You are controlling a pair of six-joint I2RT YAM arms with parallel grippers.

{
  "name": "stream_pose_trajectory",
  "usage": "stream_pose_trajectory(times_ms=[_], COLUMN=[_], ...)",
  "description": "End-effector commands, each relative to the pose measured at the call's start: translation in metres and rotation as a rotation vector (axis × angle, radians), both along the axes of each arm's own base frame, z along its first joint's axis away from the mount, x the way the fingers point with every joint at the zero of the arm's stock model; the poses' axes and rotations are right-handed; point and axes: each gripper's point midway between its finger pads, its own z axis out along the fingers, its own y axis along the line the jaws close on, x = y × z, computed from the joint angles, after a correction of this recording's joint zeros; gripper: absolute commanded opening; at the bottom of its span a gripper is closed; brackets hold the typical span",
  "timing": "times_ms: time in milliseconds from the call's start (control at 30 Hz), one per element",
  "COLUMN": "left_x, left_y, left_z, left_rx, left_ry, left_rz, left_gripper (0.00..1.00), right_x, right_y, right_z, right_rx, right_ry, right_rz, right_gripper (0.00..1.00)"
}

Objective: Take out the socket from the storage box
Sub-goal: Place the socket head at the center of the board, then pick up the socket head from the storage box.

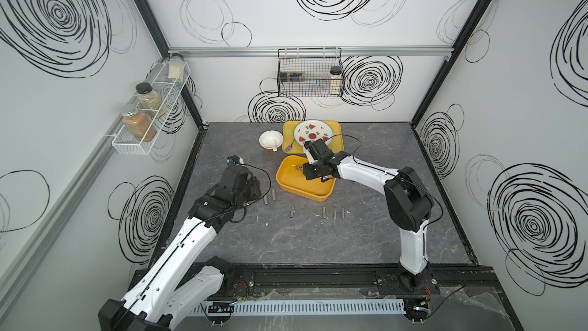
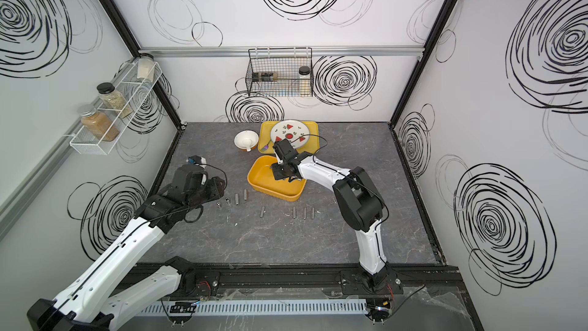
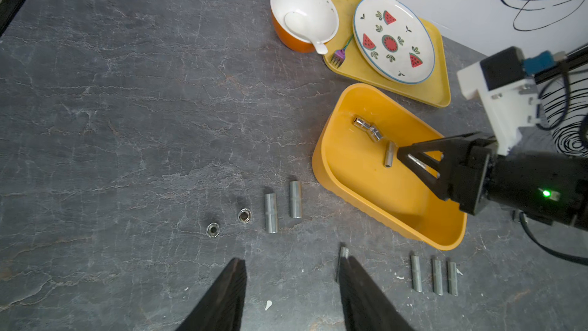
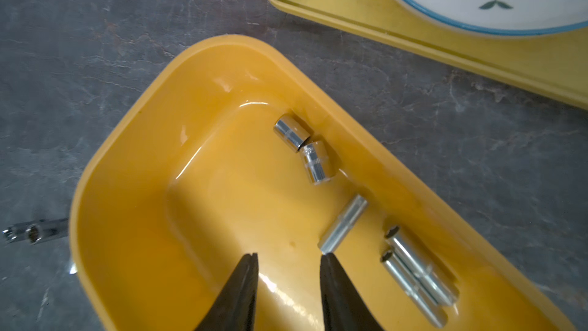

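Observation:
The storage box (image 1: 292,183) is a deep yellow-orange tub (image 4: 143,202) at mid-table. Several chrome sockets lie in it: two short ones (image 4: 292,132) at a corner, a long one (image 4: 345,222), and a pair side by side (image 4: 413,269). My right gripper (image 4: 289,256) is down inside the box, open, with nothing between its fingers; one fingertip is above the end of the long socket. My left gripper (image 3: 291,261) hovers open and empty over the table left of the box. More sockets (image 3: 271,213) lie and stand on the table; one (image 3: 343,251) is half hidden behind a left finger.
Behind the box sits a flat yellow tray (image 1: 288,130) with a watermelon plate (image 1: 313,132) and a fork (image 3: 339,57). A white bowl with a spoon (image 1: 270,140) stands beside it. A black wire basket (image 1: 308,73) hangs on the back wall, a white jar shelf (image 1: 149,106) on the left.

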Motion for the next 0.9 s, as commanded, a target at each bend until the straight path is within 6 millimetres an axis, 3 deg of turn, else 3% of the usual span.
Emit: stream_pose_trajectory(times_ms=[0,200,567,867], left_x=[0.004,0.006,0.010,0.010], left_y=[-0.002,-0.001,0.004,0.003], left_z=[0.009,0.009,0.006,0.005], left_rx=[-0.020,-0.036,-0.058,-0.061], left_ry=[-0.053,-0.054,-0.044,-0.043], left_rz=[-0.023,-0.032,-0.031,-0.035], left_gripper=[0.55,0.56,0.56,0.56], right_x=[0.013,0.029,0.035,0.034], right_y=[-0.003,0.001,0.011,0.012], right_z=[-0.006,-0.020,-0.044,-0.062], right_rx=[-0.100,-0.177,-0.202,-0.215], right_ry=[-0.021,-0.044,-0.018,0.024], right_rz=[-0.001,0.044,0.095,0.088], right_gripper=[0.39,0.42,0.40,0.25])
